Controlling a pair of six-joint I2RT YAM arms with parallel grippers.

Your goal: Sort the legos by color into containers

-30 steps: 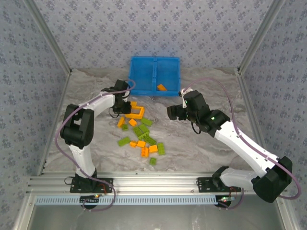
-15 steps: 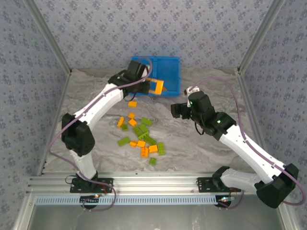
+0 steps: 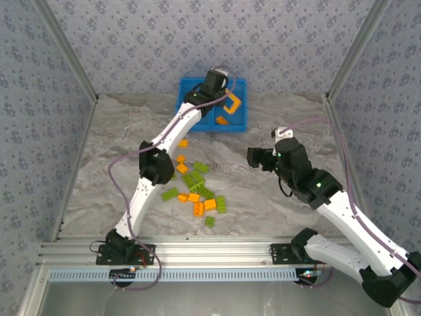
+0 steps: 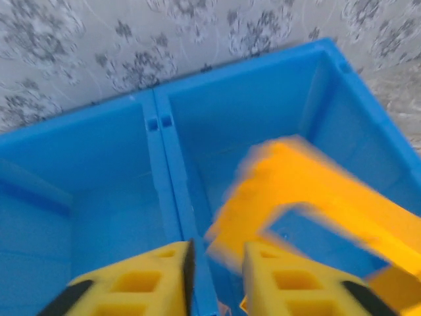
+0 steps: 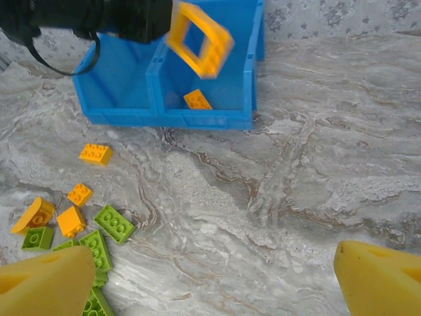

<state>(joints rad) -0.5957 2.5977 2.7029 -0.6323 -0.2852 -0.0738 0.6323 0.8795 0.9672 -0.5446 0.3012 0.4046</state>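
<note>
left gripper (image 4: 217, 253): grip unclear | right gripper (image 5: 214, 263): wide, empty | orange frame (image 4: 289, 174) at left fingertips: likely light, stiff; pinch one wall

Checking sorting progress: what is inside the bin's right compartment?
One orange brick lies on its floor; the orange frame is above it, hiding part of the floor.

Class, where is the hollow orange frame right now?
In the top view the orange frame hangs tilted over the blue bin's right compartment at the far side, just off the left end effector, above one orange brick inside.
</note>
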